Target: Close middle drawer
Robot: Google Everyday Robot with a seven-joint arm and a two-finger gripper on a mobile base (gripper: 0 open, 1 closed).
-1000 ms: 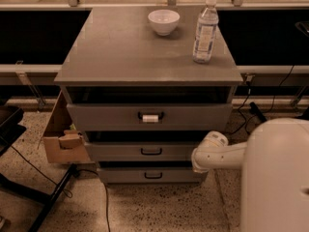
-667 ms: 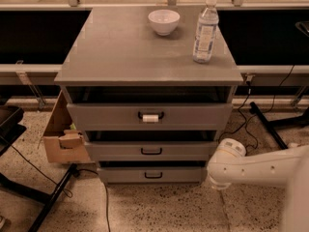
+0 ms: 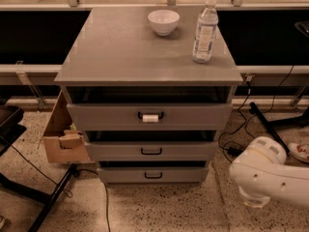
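Observation:
The middle drawer (image 3: 193, 150) is a flat grey front with a small black loop handle (image 3: 151, 151). It stands slightly pulled out, with a dark gap above it. Above it is the top drawer (image 3: 106, 116), whose handle carries a white tag. Below it is the bottom drawer (image 3: 120, 175) with a plain handle. A white segment of my arm (image 3: 263, 175) shows at the lower right, beside the cabinet and apart from the drawers. The gripper itself is in view.
On the cabinet top (image 3: 120, 47) stand a white bowl (image 3: 163, 21) and a water bottle (image 3: 205, 30). An open cardboard box (image 3: 60, 134) sits left of the cabinet. Cables (image 3: 241, 124) lie on the floor at the right, and black stand legs (image 3: 48, 199) at the lower left.
My white arm has swung right and up, away from the front of the middle and bottom drawers. The drawers look unchanged.

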